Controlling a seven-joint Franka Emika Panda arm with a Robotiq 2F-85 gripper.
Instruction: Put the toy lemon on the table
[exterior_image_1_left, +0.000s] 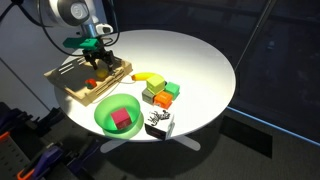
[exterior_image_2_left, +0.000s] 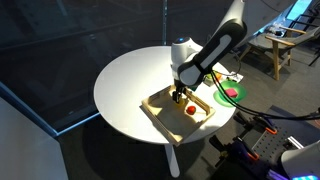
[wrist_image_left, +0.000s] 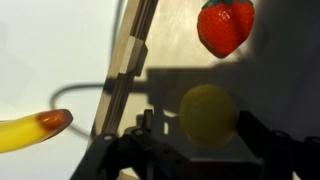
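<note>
Two fingers of the gripper (wrist_image_left: 207, 138) flank the lemon (wrist_image_left: 208, 113). It sits in the wooden tray (wrist_image_left: 128, 62) on the table (exterior_image_1_left: 200, 60), just beside the strawberry (wrist_image_left: 224, 26). Pinching, or only beside it? Only beside it, because the fingers are still wide apart. Keep the lemon centred between them and squeeze firmly, since a round toy could pop out. Then lift straight up over the tray wall before heading for bare tabletop, clear of the banana (wrist_image_left: 30, 130). In the second exterior view the lemon is hidden under the gripper.
</note>
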